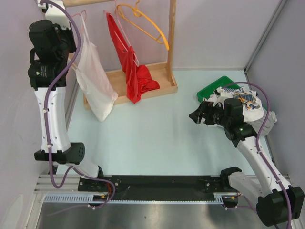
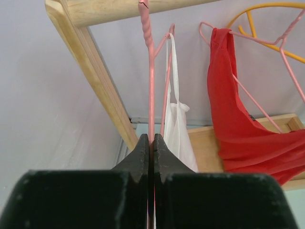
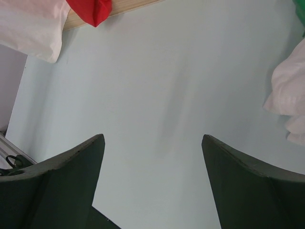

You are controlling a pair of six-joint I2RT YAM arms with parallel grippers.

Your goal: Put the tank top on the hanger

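Bearing the tank top [image 1: 95, 81], the hanger [image 2: 151, 90] was pinched by the left end effector [image 2: 151, 142]. The right end effector [image 3: 152, 143] was held spread above the bench [image 3: 157, 71].

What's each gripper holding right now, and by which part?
Left gripper pinches the pink hanger by its thin wire below the twisted neck, with the tank top hanging on it. Right gripper is open and empty.

bright, even light; soft shadows, near foreground blurred.
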